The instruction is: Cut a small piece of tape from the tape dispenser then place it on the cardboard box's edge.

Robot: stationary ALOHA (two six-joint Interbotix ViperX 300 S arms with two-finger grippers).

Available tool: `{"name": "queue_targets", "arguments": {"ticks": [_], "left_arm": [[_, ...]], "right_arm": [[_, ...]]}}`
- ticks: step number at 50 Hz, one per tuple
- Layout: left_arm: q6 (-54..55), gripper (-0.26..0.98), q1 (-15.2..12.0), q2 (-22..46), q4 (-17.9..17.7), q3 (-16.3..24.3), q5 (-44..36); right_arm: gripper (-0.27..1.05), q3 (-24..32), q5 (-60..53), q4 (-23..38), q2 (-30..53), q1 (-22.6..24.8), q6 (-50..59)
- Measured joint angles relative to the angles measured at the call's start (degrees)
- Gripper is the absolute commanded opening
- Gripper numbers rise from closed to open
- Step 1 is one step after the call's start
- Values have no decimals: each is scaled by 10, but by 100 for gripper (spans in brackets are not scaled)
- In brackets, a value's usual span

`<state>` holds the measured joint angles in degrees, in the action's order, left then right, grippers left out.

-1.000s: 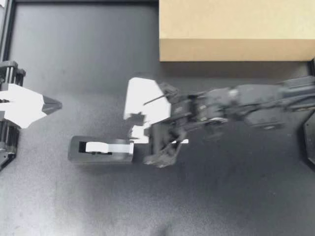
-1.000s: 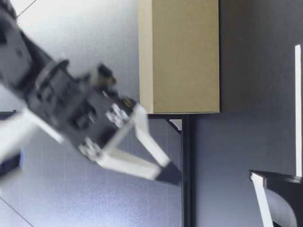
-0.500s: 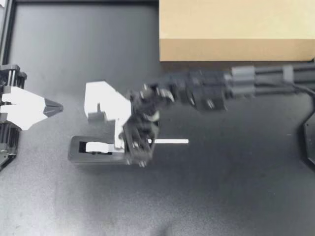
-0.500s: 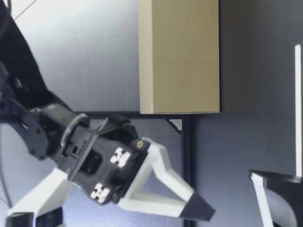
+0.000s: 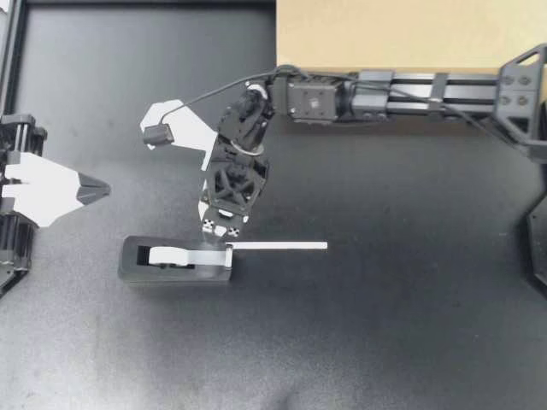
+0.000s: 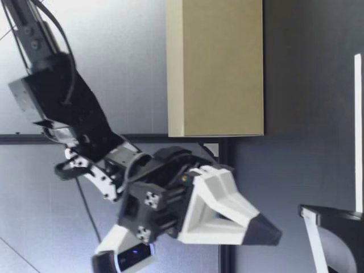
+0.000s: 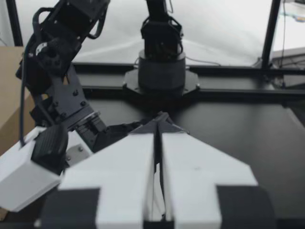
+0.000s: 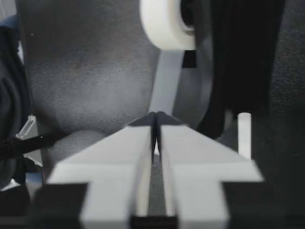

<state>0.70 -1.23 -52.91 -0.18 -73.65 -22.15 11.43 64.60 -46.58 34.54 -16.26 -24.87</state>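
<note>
My right arm comes in from 3 o'clock along the near face of the cardboard box point(image 5: 402, 34), which sits at the counter's point(image 5: 385, 342) 12-to-1 o'clock edge and is cut off there. The arm bends toward 6 o'clock. My right claw point(image 5: 224, 239) points steeply down over the 3 o'clock end of the tape dispenser point(image 5: 137, 266), which lies at about 8 o'clock from the counter's middle. From above, the wrist covers the fingertips.

The right wrist view shows the fingers slightly open with nothing visible between them. The roll point(image 8: 164, 24) lies ahead of them, and a grey band of tape runs from it to just past the tips. Whether the tips touch that band is hard to make out there. In the low view my right claw point(image 6: 272, 233) hangs just above the tape dispenser point(image 6: 335, 239) with a gap between them. Only part of the dispenser's body is in that view.

A thin white strip lies on the counter beside the dispenser, reaching toward 3 o'clock. It is well apart from the box, and the low view shows it as a bright line point(image 6: 357, 131).

My left claw point(image 5: 92, 186) sits at the 9 o'clock edge, well apart from the dispenser. Its arm is cut off. Its fingers point(image 7: 128, 162) are closed on nothing.
</note>
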Motion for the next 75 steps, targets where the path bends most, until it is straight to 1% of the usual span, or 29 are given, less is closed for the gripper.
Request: {"name": "queue_targets", "arguments": {"ticks": [2, 5, 6, 47, 61, 68, 71, 75], "left_arm": [[0, -13, 1, 0, 1, -1, -1], [-1, -13, 0, 0, 1, -1, -1], [-1, -13, 0, 0, 1, -1, 0], [-4, -13, 0, -1, 1, -2, -1], [-4, -13, 0, -2, 0, -2, 0], [-5, -13, 0, -2, 1, -2, 0], [-5, -13, 0, -1, 1, -2, -1], [-5, -13, 1, -2, 1, -2, -1]], "right_arm": [[34, 2, 0, 1, 3, 0, 1], [42, 3, 1, 2, 5, 1, 2], [43, 4, 0, 3, 6, 0, 2], [41, 7, -2, 3, 27, 8, 22], [41, 14, 7, 1, 27, 23, 28], [39, 15, 10, 1, 31, 23, 29], [33, 15, 10, 0, 31, 23, 29], [22, 15, 9, 2, 31, 22, 29]]}}
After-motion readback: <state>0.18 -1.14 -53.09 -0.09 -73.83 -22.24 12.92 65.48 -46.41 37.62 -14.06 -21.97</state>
